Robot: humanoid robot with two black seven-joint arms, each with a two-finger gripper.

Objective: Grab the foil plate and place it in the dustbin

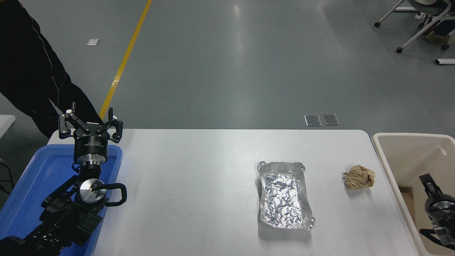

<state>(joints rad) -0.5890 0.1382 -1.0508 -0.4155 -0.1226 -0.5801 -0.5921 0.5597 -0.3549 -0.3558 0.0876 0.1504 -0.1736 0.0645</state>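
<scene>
The right gripper [428, 179] hangs at the right edge of the picture, over the mouth of the dustbin [391, 138]. Only part of it shows, the rest is cut off by the frame, and whether its fingers are apart or together cannot be told. It holds nothing that can be seen.

The dustbin is cream-beige with a thick rim and stands just off the table's right end. On the white table [195, 170], near the bin, lies a small crumpled brown paper ball [359, 177]. Further left is the foil plate [284, 195]: a shallow rectangular tray of shiny, crinkled silver foil with a rolled rim, lying flat and untouched, its long side running away from the camera.

The left gripper [90, 119] is parked with its fingers spread over a blue tray [25, 192]. A person's legs in dark trousers cross the top left corner.
</scene>
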